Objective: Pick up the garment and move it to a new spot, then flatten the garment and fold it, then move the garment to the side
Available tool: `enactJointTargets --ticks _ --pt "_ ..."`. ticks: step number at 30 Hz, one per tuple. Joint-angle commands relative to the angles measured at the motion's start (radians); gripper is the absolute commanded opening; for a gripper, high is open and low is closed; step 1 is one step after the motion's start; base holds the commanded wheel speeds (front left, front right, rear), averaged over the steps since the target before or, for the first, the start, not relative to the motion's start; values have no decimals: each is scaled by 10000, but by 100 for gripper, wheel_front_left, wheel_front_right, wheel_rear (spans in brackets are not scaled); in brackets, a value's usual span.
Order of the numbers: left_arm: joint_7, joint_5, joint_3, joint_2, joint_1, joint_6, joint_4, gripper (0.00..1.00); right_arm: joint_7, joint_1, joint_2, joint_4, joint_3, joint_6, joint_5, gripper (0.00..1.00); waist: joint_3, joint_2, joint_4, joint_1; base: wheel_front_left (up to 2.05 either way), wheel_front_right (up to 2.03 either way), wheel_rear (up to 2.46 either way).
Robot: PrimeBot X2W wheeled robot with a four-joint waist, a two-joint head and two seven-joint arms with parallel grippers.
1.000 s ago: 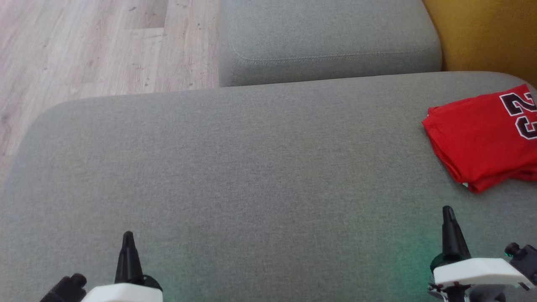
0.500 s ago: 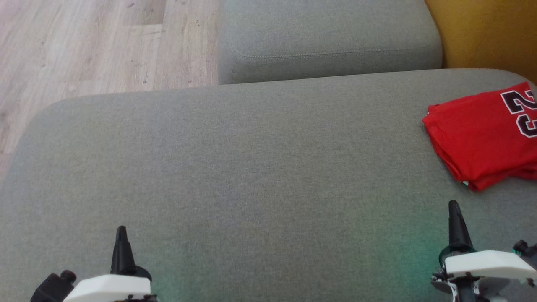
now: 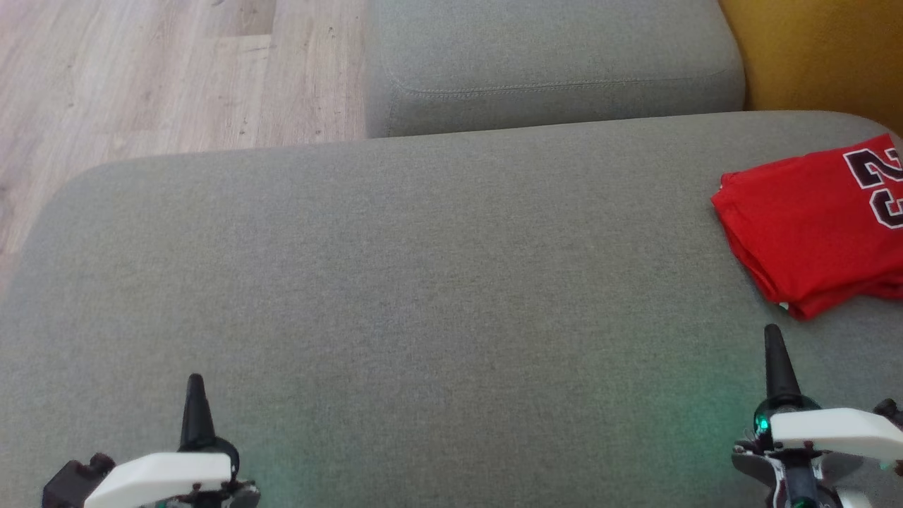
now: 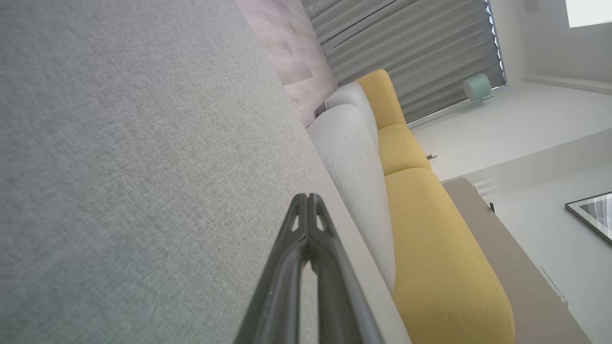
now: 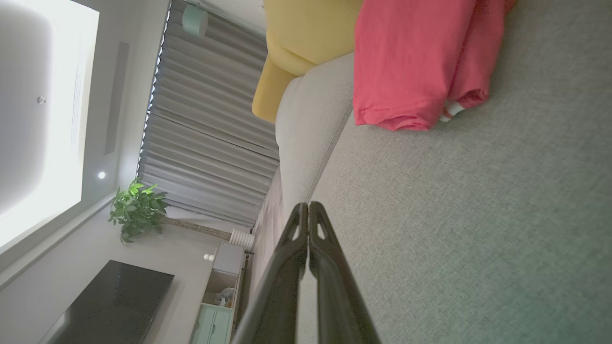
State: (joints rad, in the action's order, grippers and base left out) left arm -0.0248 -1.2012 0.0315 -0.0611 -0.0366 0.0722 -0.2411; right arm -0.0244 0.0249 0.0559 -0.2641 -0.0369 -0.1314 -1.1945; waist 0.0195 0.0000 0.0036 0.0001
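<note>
While garment [image 3: 804,226] lies far right, cushion [image 3: 423,282] spreads broadly left.

Living room, grey and yellow seating.
Grey fabric sofa seat [image 3: 423,282]; yellow cushions [image 4: 430,248]; pale wood-plank floor [image 3: 141,70]; pleated grey curtains [image 5: 205,119]; potted plant [image 5: 136,210]; dark screen [image 5: 114,306]; white walls [image 4: 550,119].

I get soft even light; green tint on sofa [image 3: 677,423] nr btm; R wrist cam overexposed left side.

Matt woven-cloth cushion [image 3: 423,282]; cloth garment [image 3: 804,226]
</note>
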Motion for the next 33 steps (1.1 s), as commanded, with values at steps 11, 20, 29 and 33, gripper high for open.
enactJointTargets --ticks 11,20,29,33 --pt "385 -1499 -566 -146 859 262 173 0 380 -778 193 276 -60 6 -1546 0 -73 0 -11 -1 0 0 0" --pt "625 -2434 -749 -141 1042 368 108 0 617 -948 192 256 -180 6 -2491 0 -124 0 -19 -1 0 0 0" --pt "927 -3596 -981 -132 1271 500 26 0 915 -1161 189 230 -334 7 -3666 0 -186 0 -29 -1 0 0 0" --pt "1049 -4062 -1075 -127 1363 553 -7 0 1035 -1246 187 220 -396 7 -4137 0 -212 0 -33 -1 0 0 0"
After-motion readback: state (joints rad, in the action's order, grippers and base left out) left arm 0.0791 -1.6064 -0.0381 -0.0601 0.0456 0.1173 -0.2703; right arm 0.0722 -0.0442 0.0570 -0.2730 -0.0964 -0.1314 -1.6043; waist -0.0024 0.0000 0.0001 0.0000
